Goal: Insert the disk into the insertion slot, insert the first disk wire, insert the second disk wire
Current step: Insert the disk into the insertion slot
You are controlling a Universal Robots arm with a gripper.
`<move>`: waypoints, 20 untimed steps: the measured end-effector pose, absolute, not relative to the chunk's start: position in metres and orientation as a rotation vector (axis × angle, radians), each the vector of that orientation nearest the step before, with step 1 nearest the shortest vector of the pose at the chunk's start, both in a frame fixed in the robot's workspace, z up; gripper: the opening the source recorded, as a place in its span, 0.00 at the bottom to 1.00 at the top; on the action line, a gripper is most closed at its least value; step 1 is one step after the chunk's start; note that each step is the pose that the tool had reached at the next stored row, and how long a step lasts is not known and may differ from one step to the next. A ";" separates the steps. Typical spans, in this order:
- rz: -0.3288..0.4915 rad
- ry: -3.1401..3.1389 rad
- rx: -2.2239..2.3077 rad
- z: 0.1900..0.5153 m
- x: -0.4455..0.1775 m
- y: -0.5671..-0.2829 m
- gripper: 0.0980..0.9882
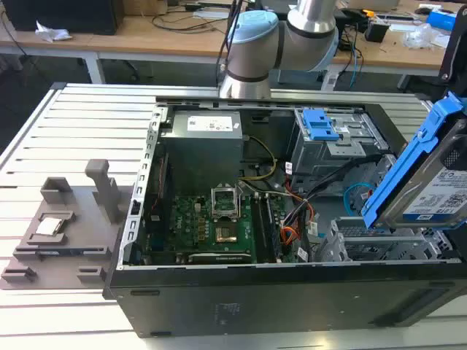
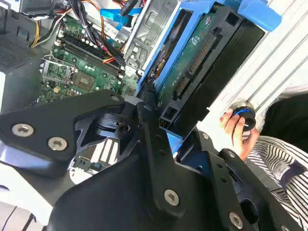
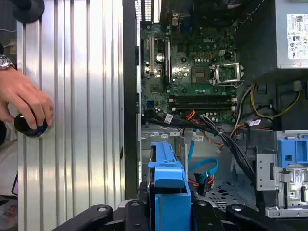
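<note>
In the exterior view, the disk [image 1: 430, 179] hung tilted, its long axis sloping down toward the insertion slot [image 1: 350, 244] just beneath its lower end. In the second wrist view, the gripper [image 2: 168, 130] was clamped on the disk's blue carrier. In the first wrist view, the carrier's edge faced the slot directly ahead.
</note>
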State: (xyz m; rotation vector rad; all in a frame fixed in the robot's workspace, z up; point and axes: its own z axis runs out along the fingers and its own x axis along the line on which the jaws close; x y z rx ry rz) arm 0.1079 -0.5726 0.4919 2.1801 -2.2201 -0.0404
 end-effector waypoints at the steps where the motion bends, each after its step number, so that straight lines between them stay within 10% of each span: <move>1: -0.041 -2.220 2.180 0.490 0.108 -0.573 0.30; 20: -0.041 -2.220 2.180 0.461 0.108 -0.558 0.30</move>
